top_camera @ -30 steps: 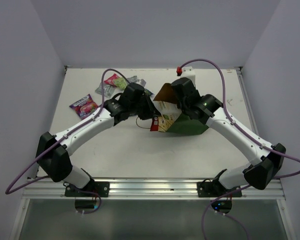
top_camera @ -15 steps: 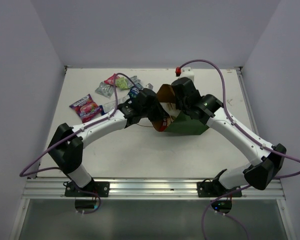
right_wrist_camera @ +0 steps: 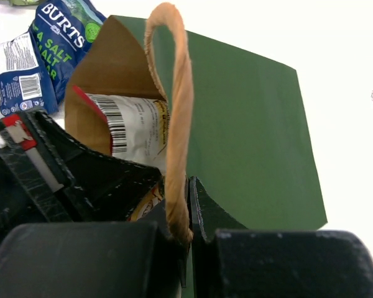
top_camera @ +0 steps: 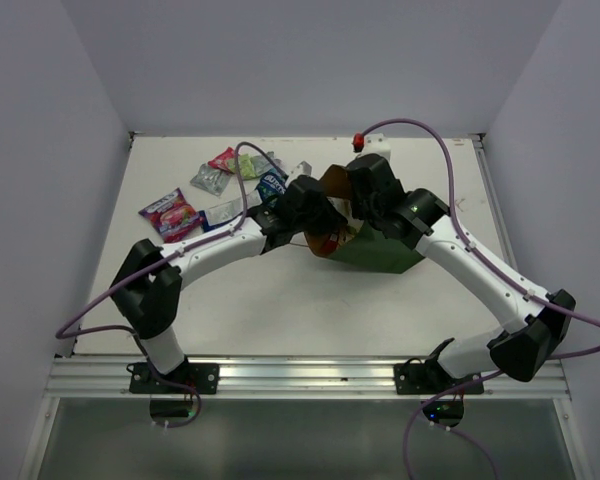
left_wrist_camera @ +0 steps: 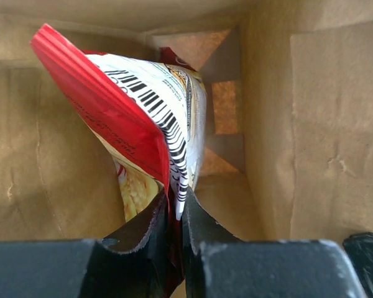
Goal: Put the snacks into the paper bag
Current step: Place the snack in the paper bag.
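The dark green paper bag [top_camera: 382, 254] lies on its side, brown mouth facing left. My right gripper [top_camera: 366, 206] is shut on its rim where the tan handle [right_wrist_camera: 178, 118] meets it. My left gripper [left_wrist_camera: 175, 202] reaches into the bag's kraft interior [left_wrist_camera: 298, 124] and is shut on the bottom edge of the white-red-yellow chip bag [left_wrist_camera: 143, 105], which stands inside the mouth [top_camera: 326, 241]. In the right wrist view the chip bag [right_wrist_camera: 140, 130] shows just inside the opening, with the left gripper's black body in front of it. Other snacks lie at the back left.
Loose packets lie on the table's back left: a purple-pink one [top_camera: 168, 213], a blue-white one [top_camera: 225, 211], a silver one [top_camera: 209, 178], pink [top_camera: 223, 160], green [top_camera: 245, 166] and a blue Burts packet [right_wrist_camera: 65, 37]. A red-topped white block [top_camera: 360, 142] is part of my right arm.
My left arm has stretched to the right, carrying the chip bag from in front of the bag's mouth into it. The right gripper has kept its hold on the bag.
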`<state>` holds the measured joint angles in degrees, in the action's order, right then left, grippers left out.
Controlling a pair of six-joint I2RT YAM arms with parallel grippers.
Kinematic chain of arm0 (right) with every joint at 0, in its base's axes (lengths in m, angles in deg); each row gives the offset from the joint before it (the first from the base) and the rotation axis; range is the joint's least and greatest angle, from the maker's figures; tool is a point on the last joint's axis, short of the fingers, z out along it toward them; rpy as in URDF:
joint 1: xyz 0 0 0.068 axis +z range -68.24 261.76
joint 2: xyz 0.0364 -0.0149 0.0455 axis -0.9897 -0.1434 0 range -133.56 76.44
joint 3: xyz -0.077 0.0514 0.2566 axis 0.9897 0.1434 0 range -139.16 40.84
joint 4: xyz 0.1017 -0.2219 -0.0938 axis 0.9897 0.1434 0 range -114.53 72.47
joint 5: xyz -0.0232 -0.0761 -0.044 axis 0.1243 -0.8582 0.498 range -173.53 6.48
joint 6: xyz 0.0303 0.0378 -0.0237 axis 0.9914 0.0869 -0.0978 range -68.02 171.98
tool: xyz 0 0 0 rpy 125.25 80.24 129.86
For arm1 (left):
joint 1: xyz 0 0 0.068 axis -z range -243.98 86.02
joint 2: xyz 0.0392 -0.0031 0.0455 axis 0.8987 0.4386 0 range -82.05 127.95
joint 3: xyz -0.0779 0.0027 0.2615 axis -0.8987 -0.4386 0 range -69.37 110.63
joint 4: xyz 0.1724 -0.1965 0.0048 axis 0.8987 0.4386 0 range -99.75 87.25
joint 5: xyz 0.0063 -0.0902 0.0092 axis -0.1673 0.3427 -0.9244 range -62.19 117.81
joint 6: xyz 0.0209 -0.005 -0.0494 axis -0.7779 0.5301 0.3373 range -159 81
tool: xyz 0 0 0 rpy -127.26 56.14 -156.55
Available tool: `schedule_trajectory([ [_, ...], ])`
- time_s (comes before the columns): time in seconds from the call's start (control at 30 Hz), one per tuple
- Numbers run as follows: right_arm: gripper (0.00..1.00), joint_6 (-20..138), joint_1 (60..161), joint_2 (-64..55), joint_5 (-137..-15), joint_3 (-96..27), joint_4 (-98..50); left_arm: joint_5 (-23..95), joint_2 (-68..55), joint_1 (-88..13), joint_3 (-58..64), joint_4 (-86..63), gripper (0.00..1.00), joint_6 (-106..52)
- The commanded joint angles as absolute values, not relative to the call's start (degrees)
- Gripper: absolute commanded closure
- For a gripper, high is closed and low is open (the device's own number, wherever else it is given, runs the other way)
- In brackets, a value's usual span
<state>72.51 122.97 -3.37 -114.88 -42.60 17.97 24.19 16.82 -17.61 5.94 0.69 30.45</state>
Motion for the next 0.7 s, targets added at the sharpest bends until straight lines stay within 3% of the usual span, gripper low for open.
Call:
schedule_trajectory([
  [0.0, 1.00, 73.78, 123.15, -0.82, -114.29, -45.38, 14.84, 21.75, 17.45, -16.00, 7.80, -2.10, 0.84, 31.05],
  [0.17, 1.00, 73.34, 123.07, 0.06, -116.13, -44.33, 15.10, 20.44, 15.96, -16.08, 6.57, 0.88, 0.81, 29.74],
  [0.37, 1.00, 72.02, 121.66, 2.16, -117.89, -41.17, 13.70, 16.56, 10.69, -17.05, 4.90, 6.33, 0.64, 26.31],
  [0.57, 1.00, 71.14, 121.04, 3.13, -116.31, -39.67, 12.65, 13.05, 4.89, -17.75, 9.45, 12.57, 0.30, 22.09],
  [0.67, 1.00, 71.14, 121.04, 3.75, -115.61, -38.88, 11.86, 11.29, 2.43, -17.84, 12.18, 16.17, 0.20, 20.07],
])
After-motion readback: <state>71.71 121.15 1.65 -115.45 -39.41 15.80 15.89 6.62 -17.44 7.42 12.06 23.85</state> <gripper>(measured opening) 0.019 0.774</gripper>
